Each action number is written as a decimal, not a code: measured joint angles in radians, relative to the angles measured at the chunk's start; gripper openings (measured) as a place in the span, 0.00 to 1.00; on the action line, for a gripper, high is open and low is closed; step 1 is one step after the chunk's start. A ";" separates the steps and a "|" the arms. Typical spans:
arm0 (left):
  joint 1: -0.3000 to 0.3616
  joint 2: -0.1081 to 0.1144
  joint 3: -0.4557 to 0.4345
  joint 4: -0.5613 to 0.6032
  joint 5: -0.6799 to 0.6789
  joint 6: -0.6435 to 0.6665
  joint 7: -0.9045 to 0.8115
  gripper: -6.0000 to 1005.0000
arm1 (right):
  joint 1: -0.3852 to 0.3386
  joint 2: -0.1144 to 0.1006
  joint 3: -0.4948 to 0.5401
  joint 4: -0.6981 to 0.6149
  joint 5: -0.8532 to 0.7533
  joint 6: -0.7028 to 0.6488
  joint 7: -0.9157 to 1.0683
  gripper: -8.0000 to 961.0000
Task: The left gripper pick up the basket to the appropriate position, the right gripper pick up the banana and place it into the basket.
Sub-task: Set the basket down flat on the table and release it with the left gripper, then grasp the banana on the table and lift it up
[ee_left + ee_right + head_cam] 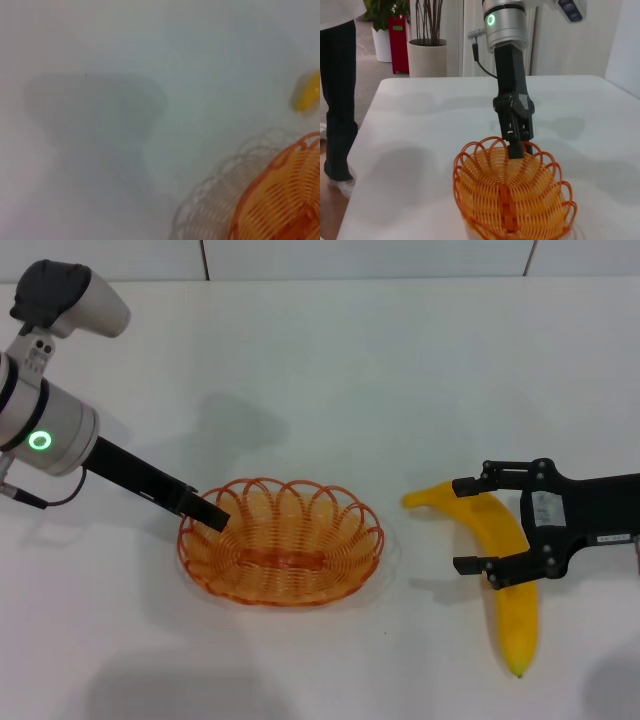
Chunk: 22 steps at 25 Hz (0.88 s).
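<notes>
Orange basket (281,543): sits on the white table (400,390), left of the banana.
Left gripper (215,517): opening at the basket's near-left rim.
Banana (500,560): lies flat on the table, well apart from the basket.
Right gripper (468,525): fingers spread, hovering above the banana.

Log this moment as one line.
left gripper: opening at orange wire basket rim | right gripper: open, hovering above yellow curved banana | banana: on white table
</notes>
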<state>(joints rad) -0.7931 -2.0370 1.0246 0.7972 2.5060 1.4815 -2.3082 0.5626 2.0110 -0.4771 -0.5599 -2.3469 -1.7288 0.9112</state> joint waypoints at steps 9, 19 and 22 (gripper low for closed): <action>0.097 -0.009 0.024 0.206 -0.031 0.004 0.027 0.58 | -0.005 -0.001 0.000 0.000 0.000 0.000 0.000 0.93; 0.428 -0.006 0.117 0.588 -0.366 0.083 0.291 0.60 | -0.040 -0.023 0.000 -0.002 0.073 -0.028 0.000 0.93; 0.515 -0.005 0.100 0.601 -0.460 0.086 0.407 0.60 | -0.051 -0.026 0.000 -0.002 0.094 -0.028 0.000 0.93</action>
<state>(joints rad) -0.2776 -2.0415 1.1244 1.3986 2.0465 1.5680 -1.9014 0.5113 1.9850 -0.4770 -0.5614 -2.2529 -1.7569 0.9112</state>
